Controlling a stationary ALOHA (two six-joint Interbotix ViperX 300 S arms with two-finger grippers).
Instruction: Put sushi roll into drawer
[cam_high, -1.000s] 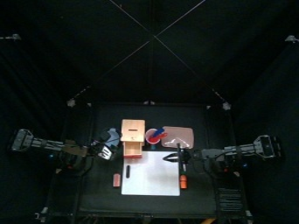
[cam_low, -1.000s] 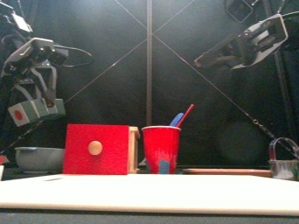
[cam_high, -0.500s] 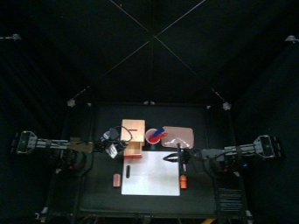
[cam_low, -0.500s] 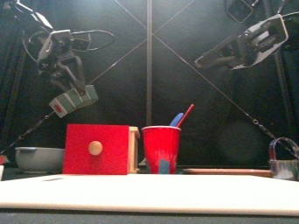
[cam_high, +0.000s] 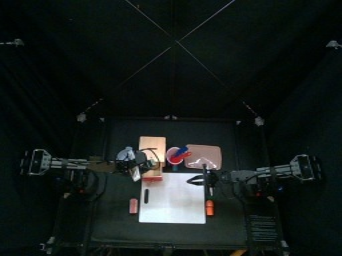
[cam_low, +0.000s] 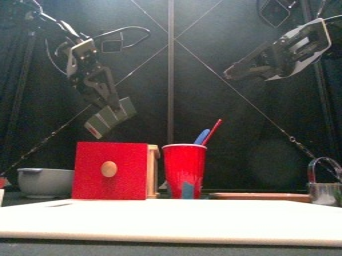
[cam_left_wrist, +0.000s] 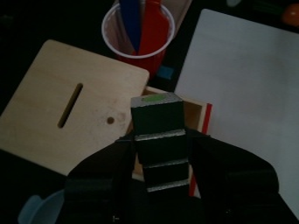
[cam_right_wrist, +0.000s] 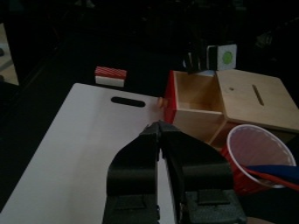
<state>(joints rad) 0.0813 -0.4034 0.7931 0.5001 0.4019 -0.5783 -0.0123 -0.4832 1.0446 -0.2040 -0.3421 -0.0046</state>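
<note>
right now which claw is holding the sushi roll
The left claw, raised above the drawer, grips the sushi roll; the right claw holds nothing.

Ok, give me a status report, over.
Left end effector gripping green-and-white sushi roll above light wooden drawer box. Right end effector shut, idle at right. Drawer open; red plastic cup alongside.

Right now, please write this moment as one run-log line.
left gripper: holding sushi roll, raised above drawer | right gripper: shut, at white mat edge | sushi roll: not yet in drawer
</note>
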